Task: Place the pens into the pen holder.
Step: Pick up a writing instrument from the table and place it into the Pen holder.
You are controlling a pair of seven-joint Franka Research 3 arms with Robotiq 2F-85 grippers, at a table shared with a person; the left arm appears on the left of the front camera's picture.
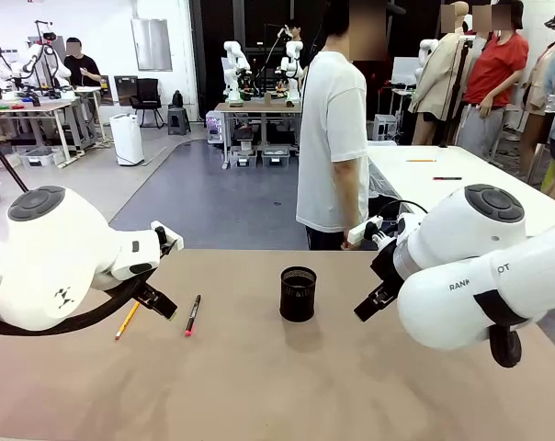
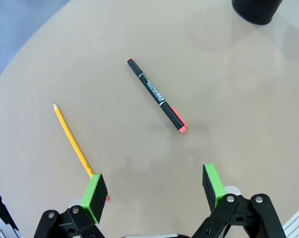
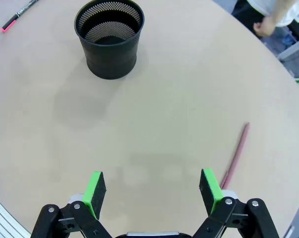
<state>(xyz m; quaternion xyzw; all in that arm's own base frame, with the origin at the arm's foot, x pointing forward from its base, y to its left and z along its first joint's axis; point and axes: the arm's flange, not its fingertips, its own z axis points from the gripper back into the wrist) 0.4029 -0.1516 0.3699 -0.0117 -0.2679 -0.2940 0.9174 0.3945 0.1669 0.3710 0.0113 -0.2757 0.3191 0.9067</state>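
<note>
The tan table (image 1: 277, 386) is broad and mostly bare. Its far edge runs a little behind the holder, and a person (image 1: 333, 138) in a white shirt stands beyond it. The two white arms take up the left and right sides, leaving the middle open.

The left gripper (image 2: 154, 191) hangs over the left part of the table, its green pads spread wide with nothing between them. The right gripper (image 3: 152, 192) hovers over the right part, likewise spread and empty.

The pen holder (image 1: 298, 294) stands upright in the middle, with bare table all round it. The right wrist view looks down into it, and it appears empty. By that, no part of the task is done: all three pens lie flat on the table and are left to place.

The black pen with red ends (image 1: 193, 314) lies left of the holder, clear on every side. The yellow pencil (image 1: 127, 320) lies farther left, its near end running right up to one pad of the left gripper. The maroon pen (image 3: 236, 153) lies on the right side, close by the right gripper and, it seems, nearer the table's edge than the other two, so there is less room there.
</note>
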